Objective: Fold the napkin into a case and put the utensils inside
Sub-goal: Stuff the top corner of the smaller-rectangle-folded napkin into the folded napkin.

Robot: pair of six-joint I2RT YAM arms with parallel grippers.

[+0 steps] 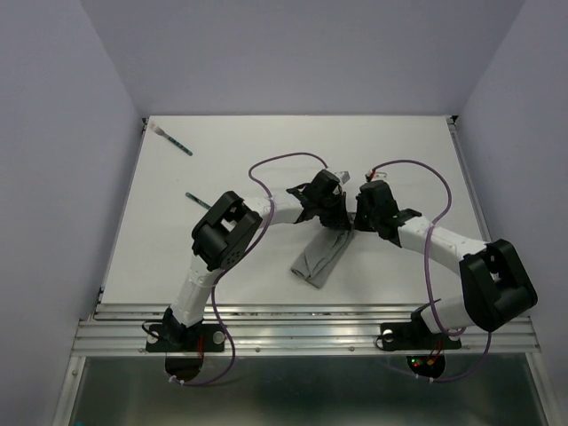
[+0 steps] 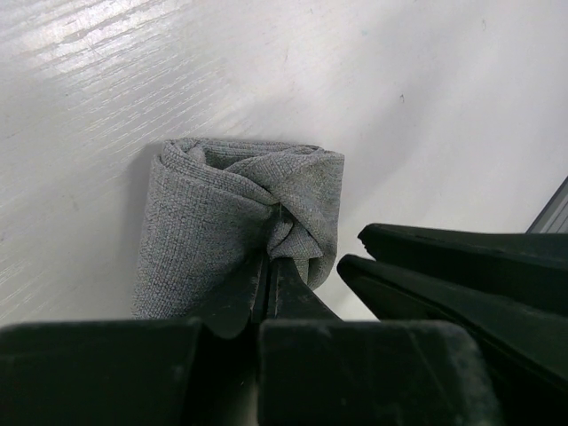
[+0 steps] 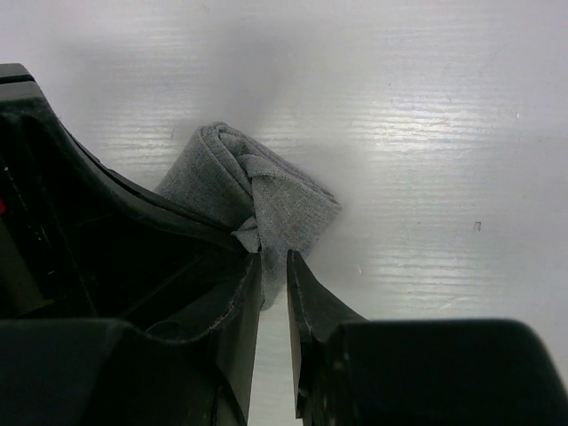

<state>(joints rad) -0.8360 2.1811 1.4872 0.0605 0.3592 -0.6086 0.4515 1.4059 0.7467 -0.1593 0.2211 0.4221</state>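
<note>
Left gripper (image 2: 269, 259): closed, pinching twisted end of napkin (image 2: 222, 209). Right gripper (image 3: 273, 259): jaws narrowly parted, thin gap visible, tips at same napkin end, just beside left gripper. Napkin: folded to narrow grey strip, mid-table (image 1: 399, 142), running diagonally from grippers toward near edge; gripped end bunched and rolled. First utensil (image 1: 174, 140): near far-left corner, well apart from napkin. Second utensil (image 1: 197, 200): left of napkin, beside left arm (image 1: 222, 235), partly hidden by it.
</note>
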